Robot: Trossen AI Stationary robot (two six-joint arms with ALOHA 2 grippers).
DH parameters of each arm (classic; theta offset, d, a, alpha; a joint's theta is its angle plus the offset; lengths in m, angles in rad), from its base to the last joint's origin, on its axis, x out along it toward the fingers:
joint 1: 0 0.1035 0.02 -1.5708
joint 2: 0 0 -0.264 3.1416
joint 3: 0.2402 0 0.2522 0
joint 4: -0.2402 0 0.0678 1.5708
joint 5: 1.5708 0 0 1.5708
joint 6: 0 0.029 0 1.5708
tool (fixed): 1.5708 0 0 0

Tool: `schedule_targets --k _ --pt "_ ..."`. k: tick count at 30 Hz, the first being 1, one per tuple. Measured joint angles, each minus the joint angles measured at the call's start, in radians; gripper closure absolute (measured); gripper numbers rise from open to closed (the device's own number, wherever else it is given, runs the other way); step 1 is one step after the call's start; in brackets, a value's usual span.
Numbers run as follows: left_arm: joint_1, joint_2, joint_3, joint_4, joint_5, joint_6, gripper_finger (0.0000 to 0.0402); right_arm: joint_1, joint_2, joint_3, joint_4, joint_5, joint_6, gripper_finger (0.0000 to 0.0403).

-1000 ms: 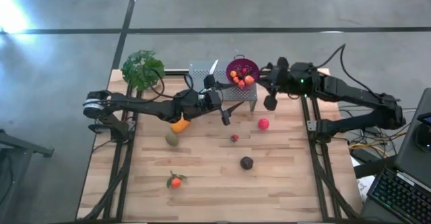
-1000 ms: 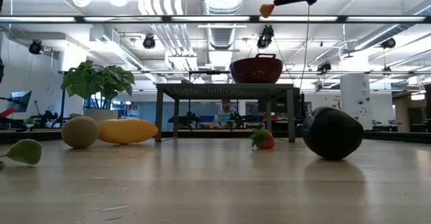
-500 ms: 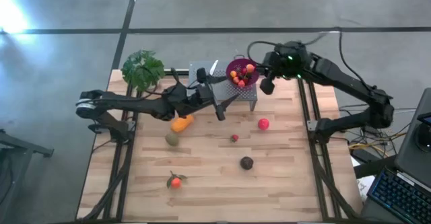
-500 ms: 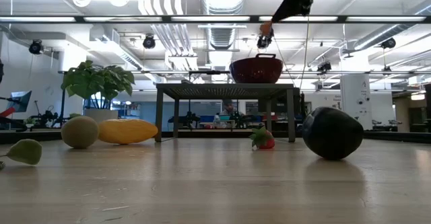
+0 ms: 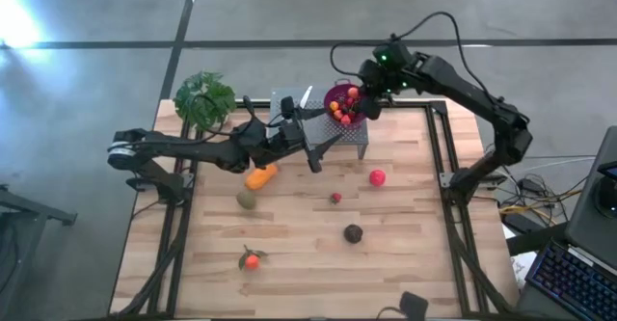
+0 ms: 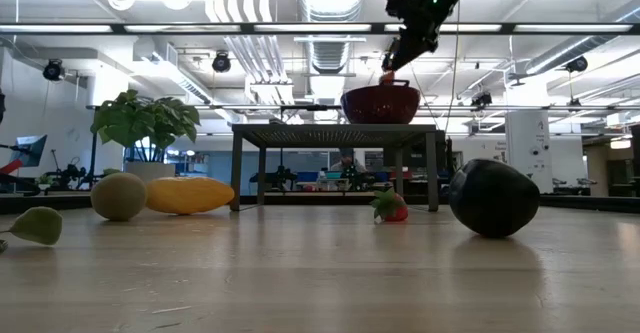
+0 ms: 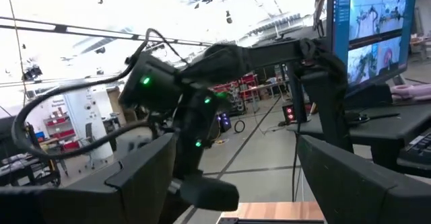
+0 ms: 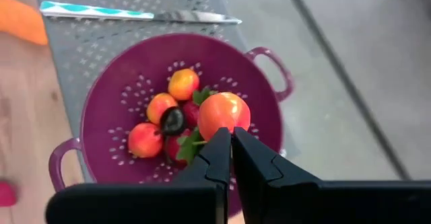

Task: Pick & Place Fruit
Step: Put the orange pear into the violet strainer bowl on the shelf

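So the right claw (image 8: 231,142) was still moving right over the purple colander (image 8: 121,83), which sat up on a little grey perforated stand (image 5: 289,102) at the back of the tabletop (image 5: 405,254). Its fingers were pinched all the way together on the green leafy stem of a red-orange fruit (image 8: 223,114), and that fruit dangled just above the pile already in the bowl: a few small orange and red pieces plus one dark one. A knife (image 8: 135,13) lay on the stand just beside the colander.

To me this looked like the drop-off step, fruit carried over and not yet let go. The next move is probably just spreading the fingers so it falls in with the rest. It hung over the middle rather than the rim, so I'd guess no repositioning was needed.

The left claw (image 5: 310,144) hovered near the front of the stand with its fingers spread wide and nothing between them.

Plenty was left on the wood: the long orange one (image 5: 257,177) touching the olive-green one (image 5: 247,199), the red ball (image 5: 377,177), a tiny strawberry-ish piece (image 5: 335,198), the dark purple ball (image 5: 353,232), and a small orange one with leaves (image 5: 252,259) nearer the front. So not near finished, I'd say.
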Motion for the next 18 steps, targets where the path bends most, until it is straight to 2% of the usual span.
schedule_targets --k 11,18 --pt "0.0 0.0 0.0 0.001 0.0 -0.002 0.0085 -0.026 0.108 0.032 -0.001 -0.03 -0.025 0.0394" --pt "0.0 0.0 -0.001 -0.001 0.0 -0.002 0.0085 -0.038 0.132 0.032 0.022 -0.029 -0.033 0.0394"
